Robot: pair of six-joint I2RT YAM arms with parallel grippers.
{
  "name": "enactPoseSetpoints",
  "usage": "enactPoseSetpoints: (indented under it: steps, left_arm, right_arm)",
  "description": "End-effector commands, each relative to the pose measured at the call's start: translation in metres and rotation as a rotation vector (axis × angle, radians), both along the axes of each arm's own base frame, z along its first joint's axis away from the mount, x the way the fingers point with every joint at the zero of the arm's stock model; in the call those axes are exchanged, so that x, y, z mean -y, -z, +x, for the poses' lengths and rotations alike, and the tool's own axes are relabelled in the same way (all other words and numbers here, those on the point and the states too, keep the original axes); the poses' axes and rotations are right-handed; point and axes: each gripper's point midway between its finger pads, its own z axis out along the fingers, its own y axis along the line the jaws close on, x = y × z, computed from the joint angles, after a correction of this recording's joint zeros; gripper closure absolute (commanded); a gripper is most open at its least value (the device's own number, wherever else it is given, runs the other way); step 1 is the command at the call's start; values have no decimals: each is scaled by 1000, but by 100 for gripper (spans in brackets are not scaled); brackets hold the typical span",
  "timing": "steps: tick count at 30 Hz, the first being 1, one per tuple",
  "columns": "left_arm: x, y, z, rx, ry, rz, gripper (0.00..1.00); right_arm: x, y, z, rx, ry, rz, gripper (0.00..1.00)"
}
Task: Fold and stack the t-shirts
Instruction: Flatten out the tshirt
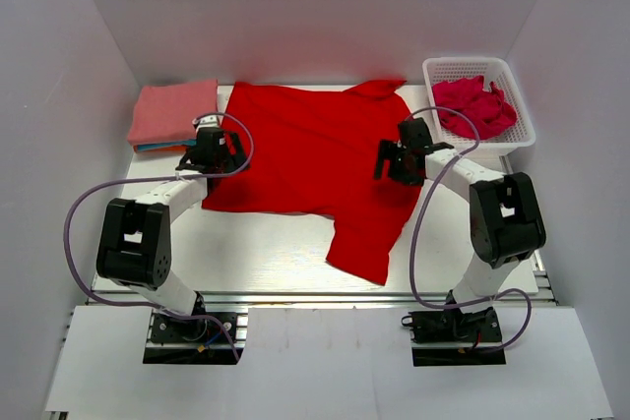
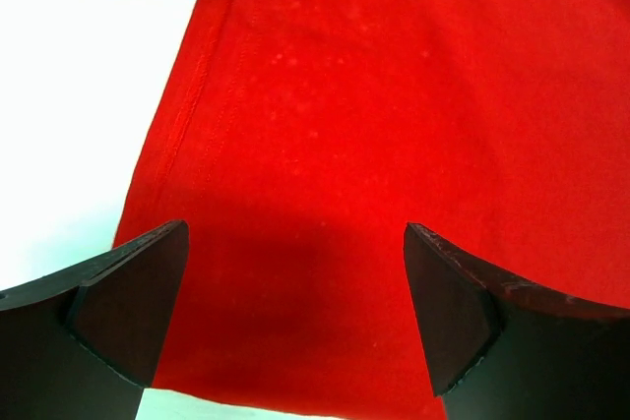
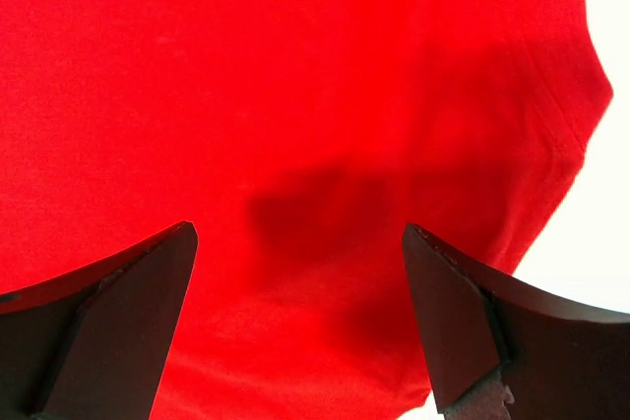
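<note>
The red t-shirt (image 1: 305, 150) lies spread flat at the centre of the table (image 1: 256, 243). It sits between the folded stack (image 1: 172, 113) at far left and the basket (image 1: 471, 62) of crimson-pink shirts (image 1: 475, 107) at far right.

Likely step: grasp for the first fold. Pinch the cloth at its edges and lift both sides evenly to avoid skew.

The left gripper (image 1: 212, 157) hangs over the stitched left edge, jaws spread wide and empty. The right gripper (image 1: 394, 162) hangs over the right side, also spread and empty. Both arms reach forward with wrists pitched down.

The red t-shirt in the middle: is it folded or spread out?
Spread out. The red t-shirt lies flat across the table, except for its far sleeve, bunched at the back right.
</note>
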Motion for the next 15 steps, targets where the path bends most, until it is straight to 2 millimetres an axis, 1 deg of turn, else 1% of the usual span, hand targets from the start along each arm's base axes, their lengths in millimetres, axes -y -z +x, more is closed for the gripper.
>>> enactPoseSetpoints:
  steps: [1,3,4,7,8,10,11,12,13,14,15]
  left_arm:
    - [-8,16,-15,-48,-121,-51,0]
    - [-8,29,-25,-75,-149,-74,0]
    - [-14,40,-35,-99,-173,-57,0]
    - [-20,54,-48,-131,-209,-43,0]
    - [-22,57,-49,-137,-224,-38,0]
    - [-24,66,-57,-160,-231,-38,0]
    - [-20,70,-62,-174,-228,-60,0]
    - [-14,79,-72,-209,-202,-83,0]
    - [-13,85,-78,-222,-193,-90,0]
    - [-10,85,-77,-204,-180,-108,0]
    - [-8,93,-90,-230,-181,-128,0]
  right_arm:
    - [15,16,-4,-58,116,-24,10]
    - [21,25,-9,-79,133,-46,10]
    - [23,29,-11,-93,158,-38,10]
    - [31,40,-14,-119,191,-31,10]
    - [33,45,-16,-137,200,-35,10]
    - [33,48,-19,-144,205,-27,10]
    - [38,50,-20,-151,214,-30,10]
    - [40,50,-21,-153,206,-36,10]
    - [44,51,-19,-156,207,-46,10]
    - [49,51,-18,-153,218,-74,10]
    - [55,54,-24,-181,234,-91,10]
